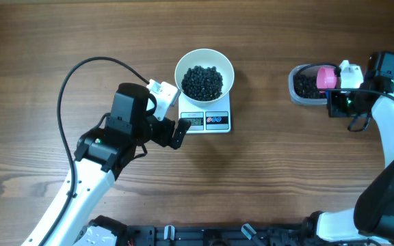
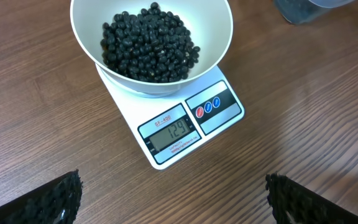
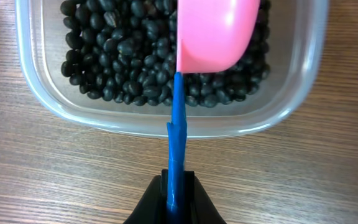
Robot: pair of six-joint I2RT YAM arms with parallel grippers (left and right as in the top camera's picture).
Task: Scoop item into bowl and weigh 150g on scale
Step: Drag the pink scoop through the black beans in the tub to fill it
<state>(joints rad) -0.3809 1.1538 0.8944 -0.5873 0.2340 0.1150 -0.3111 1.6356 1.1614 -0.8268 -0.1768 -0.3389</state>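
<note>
1. Grip first: my right fingers (image 3: 151,205) are pinched on the blue handle (image 3: 176,124) of the pink scoop (image 3: 216,31). It runs straight ahead of them, cup at the far end over the black beans (image 3: 117,56) in the clear tub (image 3: 166,127).
2. White bowl (image 2: 219,43), part-filled, sits on the kitchen scale (image 2: 129,106), well off to the left of those fingers. The display (image 2: 178,130) reads 129, so I judge a small top-up is due.
3. Left fingers (image 2: 48,202) are spread wide and empty, with the scale just ahead of them.

Black beans (image 1: 202,80) in bowl (image 1: 178,74) atop scale (image 1: 206,123)
</note>
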